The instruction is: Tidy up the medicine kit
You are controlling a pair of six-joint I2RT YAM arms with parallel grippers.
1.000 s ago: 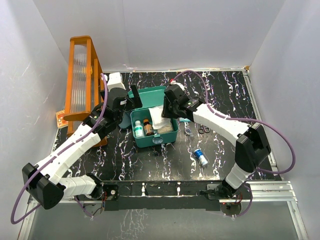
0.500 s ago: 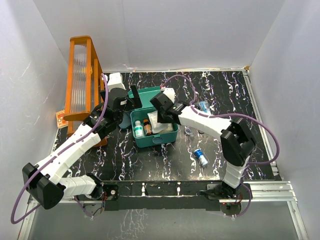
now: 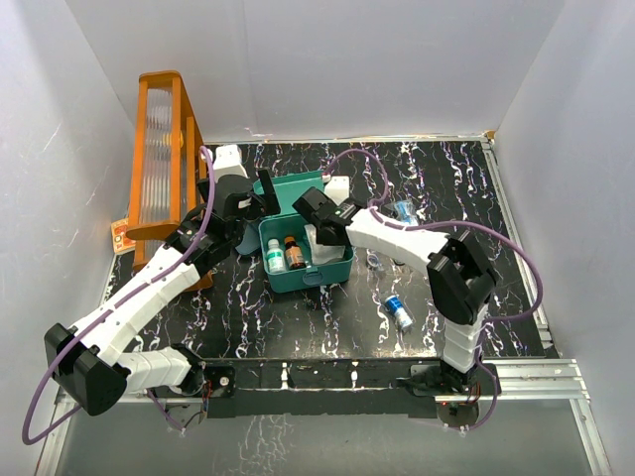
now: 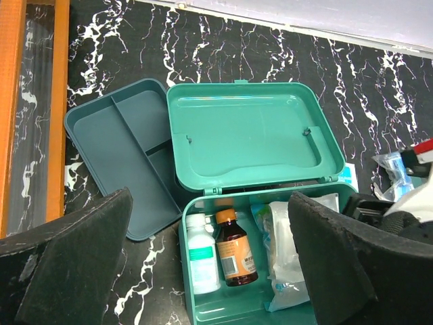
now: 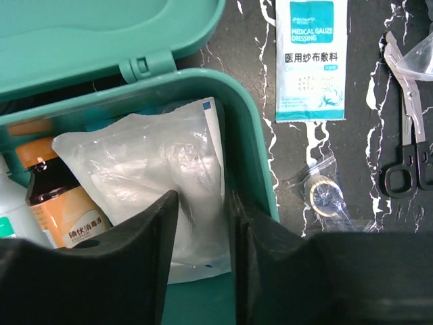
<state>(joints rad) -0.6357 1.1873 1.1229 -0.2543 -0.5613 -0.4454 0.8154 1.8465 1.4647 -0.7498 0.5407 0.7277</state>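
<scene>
The right end effector (image 5: 203,200) is releasing a soft pouch (image 5: 155,162) inside the open kit (image 5: 252,145) directly beneath it; the left end effector (image 4: 210,196) is hovering wide open, empty. Kit likely light, rigid: grip its wall

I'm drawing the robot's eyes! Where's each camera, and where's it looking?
Top external: high behind, looking down on the open teal-green plastic medicine kit; white left arm, right arm show.
Left wrist: on the left arm, facing down into the kit; open left gripper frames it.
Right wrist: above the kit's right wall, facing down; right gripper releases a clear plastic packet.
Shared: all see the brown orange-capped bottle.
</scene>
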